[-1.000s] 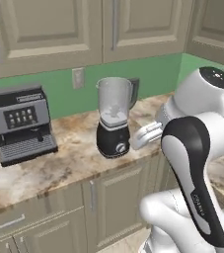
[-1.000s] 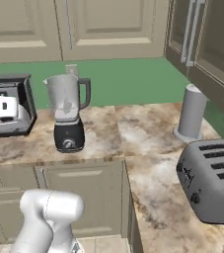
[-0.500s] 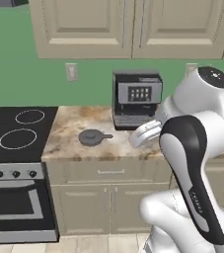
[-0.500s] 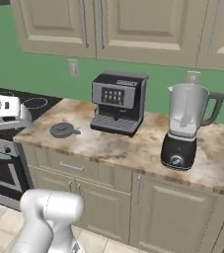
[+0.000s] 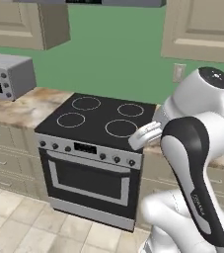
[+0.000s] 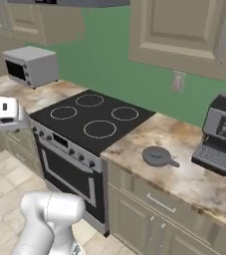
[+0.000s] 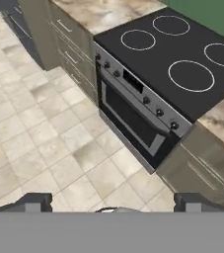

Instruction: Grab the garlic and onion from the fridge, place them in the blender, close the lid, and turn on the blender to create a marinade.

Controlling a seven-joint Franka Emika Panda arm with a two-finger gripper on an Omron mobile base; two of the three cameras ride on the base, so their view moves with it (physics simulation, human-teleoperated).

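- lid (image 6: 157, 155) sat flat on the counter (image 6: 184, 169) between the stove (image 6: 92, 119) and the coffee machine (image 6: 221, 137). no blender around from where the robot stood.
- gripper (image 7: 112, 200) hung over the floor in front of the oven door (image 7: 133, 126), fingertips (image 7: 34, 201) well apart, nothing between them.
- i'd say it was at the very first step, getting to the fridge. nothing fetched yet.
- next it'd need to reach the fridge and get at its handle.
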